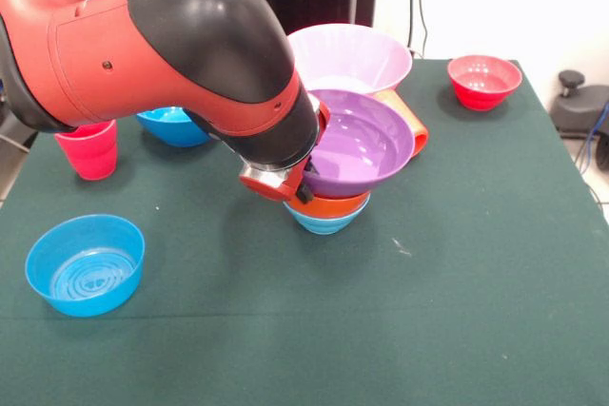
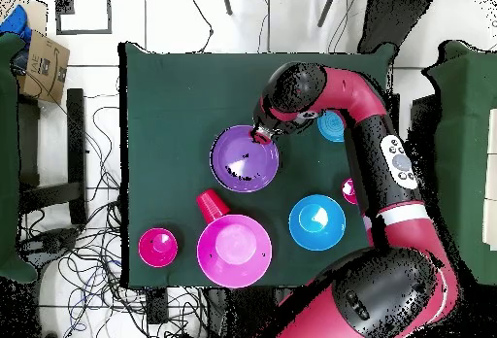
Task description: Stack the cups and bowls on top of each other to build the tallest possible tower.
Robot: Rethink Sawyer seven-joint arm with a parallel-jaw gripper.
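The tower is a small orange bowl (image 1: 328, 203) nested in a small light-blue bowl (image 1: 326, 223) at the table's middle. The wide purple bowl (image 1: 363, 145) sits tilted on top of them; it also shows in the overhead view (image 2: 243, 159). My gripper (image 1: 290, 187) (image 2: 260, 136) is at the purple bowl's left rim and looks shut on it. The orange-red cup (image 1: 413, 121) (image 2: 209, 203) lies on its side behind the purple bowl. The pinkish-red cup (image 1: 88, 149) (image 2: 349, 190) stands upright at the left, partly behind my arm.
The large pink bowl (image 1: 350, 56) (image 2: 234, 249) stands behind the tower. The small red bowl (image 1: 483, 80) (image 2: 158, 246) is at the far right. The deep blue bowl (image 1: 86, 263) (image 2: 316, 221) is at the front left. The small blue bowl (image 1: 171, 126) (image 2: 332, 125) is partly hidden by my arm.
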